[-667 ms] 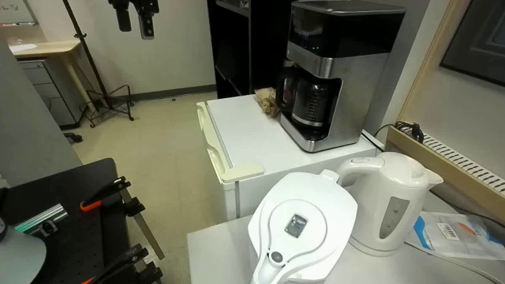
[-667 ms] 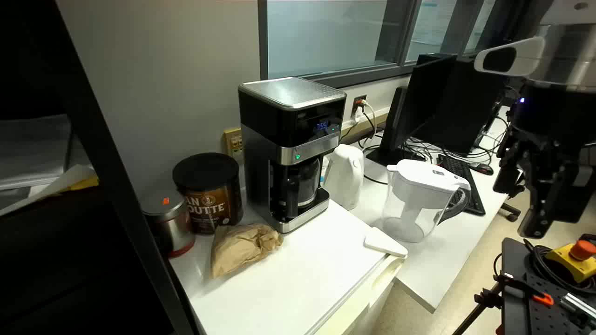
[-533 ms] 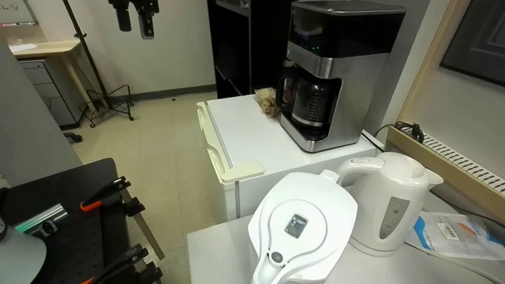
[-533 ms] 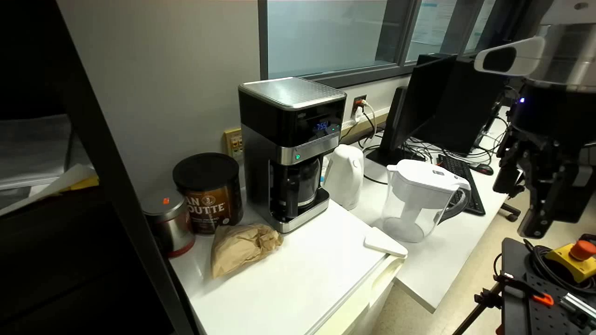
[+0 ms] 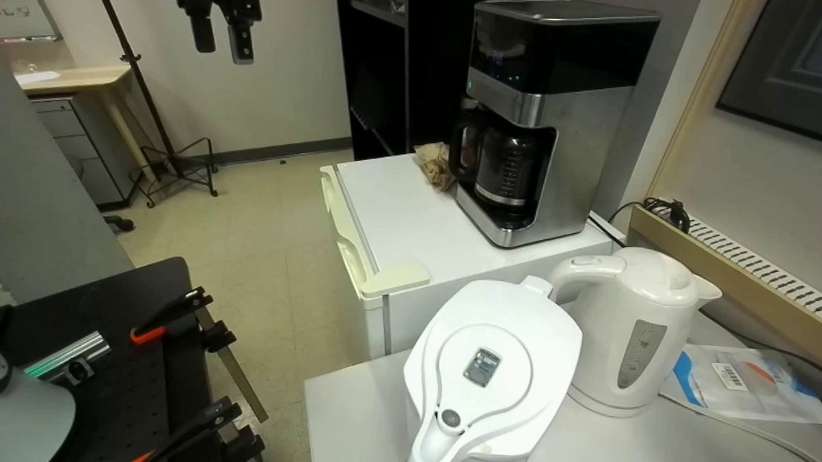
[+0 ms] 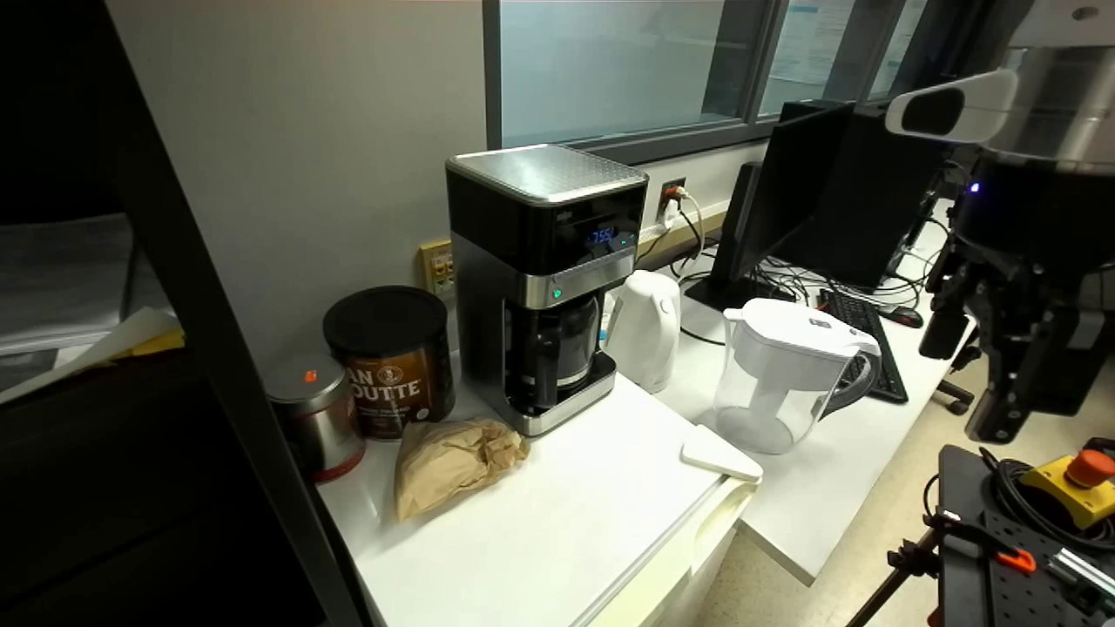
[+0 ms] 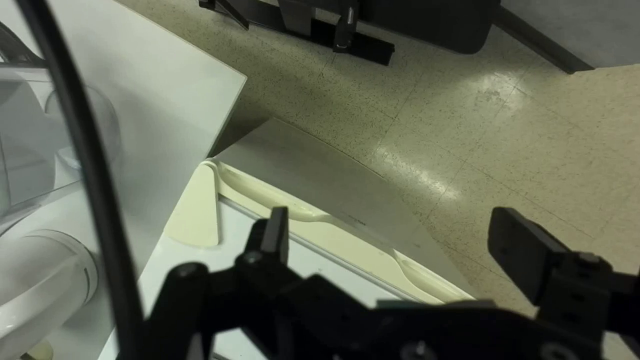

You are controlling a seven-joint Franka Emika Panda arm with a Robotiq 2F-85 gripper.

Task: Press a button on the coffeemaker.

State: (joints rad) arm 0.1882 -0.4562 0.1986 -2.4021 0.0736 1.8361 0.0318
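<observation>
- Jaws stand wide apart, holding nothing; in the wrist view the floor [image 7: 435, 145] and the front edge of the worktop [image 7: 312, 260] lie below.
- Progress, as judged: only the start. The jaws touch nothing, so the reach, the lining-up and the press itself all seem left to do. Which button is wanted cannot be told.
- Pitcher [image 6: 775, 374]: apart from the jaws, on the way across from them to the coffeemaker [image 6: 523, 252] in an exterior view.
- Kettle [image 6: 649, 335]: farther from the jaws than the pitcher, near the coffeemaker.
- Coffeemaker: upright on the worktop, well apart from the jaws, out of the wrist view. Tall and boxy, black above, with steel-grey sides and a silver-grey band [image 6: 592, 278]. Its display [image 6: 602, 236] glows blue and a green light [image 6: 557, 293] shows on the band, so it is probably powered. The dark glass carafe [image 5: 506, 162] sits in place; its contents cannot be made out.
- Tin [image 6: 389, 370]: just beside the coffeemaker, on the side away from the jaws.
</observation>
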